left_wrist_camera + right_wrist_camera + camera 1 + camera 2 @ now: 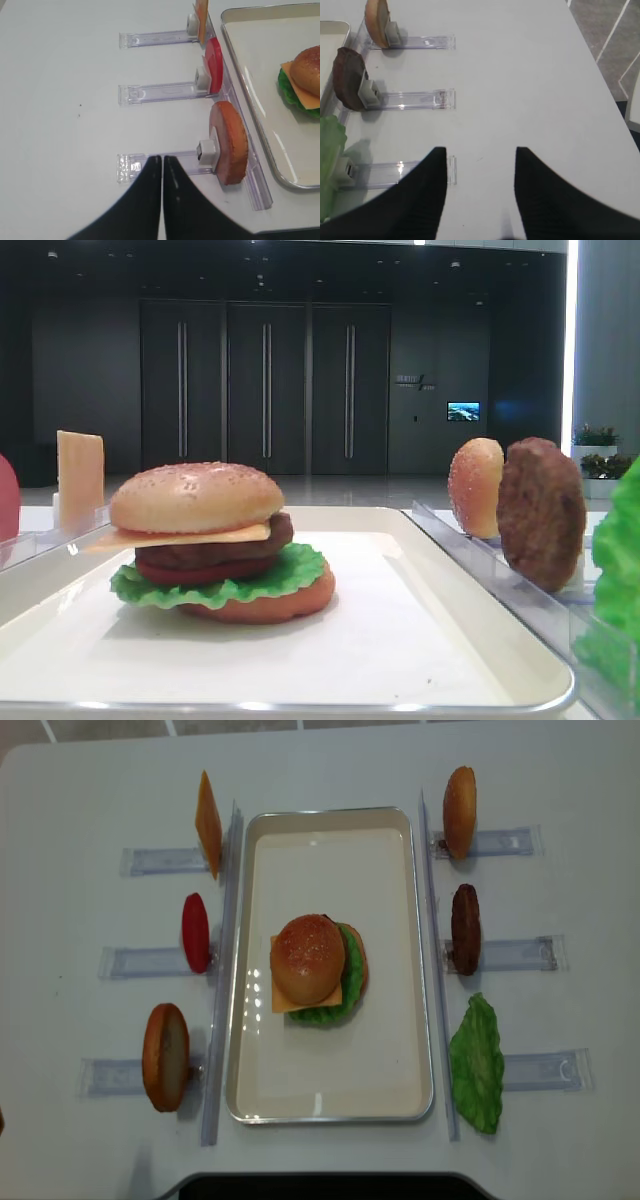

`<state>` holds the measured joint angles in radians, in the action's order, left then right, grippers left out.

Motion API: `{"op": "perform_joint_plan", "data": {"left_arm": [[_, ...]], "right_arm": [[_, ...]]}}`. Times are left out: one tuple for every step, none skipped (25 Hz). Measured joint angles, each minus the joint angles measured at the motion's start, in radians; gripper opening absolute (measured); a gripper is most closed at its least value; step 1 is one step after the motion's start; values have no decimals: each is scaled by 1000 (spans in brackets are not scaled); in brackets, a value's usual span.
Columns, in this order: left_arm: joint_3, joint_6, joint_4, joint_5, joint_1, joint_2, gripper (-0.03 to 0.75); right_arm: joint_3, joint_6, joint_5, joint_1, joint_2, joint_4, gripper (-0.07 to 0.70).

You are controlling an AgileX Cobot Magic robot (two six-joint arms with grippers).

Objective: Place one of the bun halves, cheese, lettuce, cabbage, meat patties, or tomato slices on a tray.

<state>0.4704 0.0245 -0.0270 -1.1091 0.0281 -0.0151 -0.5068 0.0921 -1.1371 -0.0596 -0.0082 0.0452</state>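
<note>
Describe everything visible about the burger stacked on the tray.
The burger stands assembled near the middle of the cream-white tray, touching only the tray floor. From the bottom up: a smooth orange-brown bottom bun, a ruffled bright green lettuce leaf spreading past it, a red tomato slice, a dark brown patty, a thin yellow-orange cheese slice with corners sticking out, and a domed, sesame-speckled top bun. The parts look like glossy plastic. The stack sits upright, its layers slightly offset. No gripper touches it.

One tray [330, 1105], one burger [318, 970], six clear racks [515, 954], six spare ingredients [465, 929]
</note>
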Motion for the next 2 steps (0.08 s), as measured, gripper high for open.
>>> {"op": "perform_joint_plan", "data": {"left_arm": [[0,0,0,0,0,0,-1],[0,0,0,0,0,0,-1]], "right_arm": [[0,0,0,0,0,0,307],[0,0,0,0,0,0,307]]}}
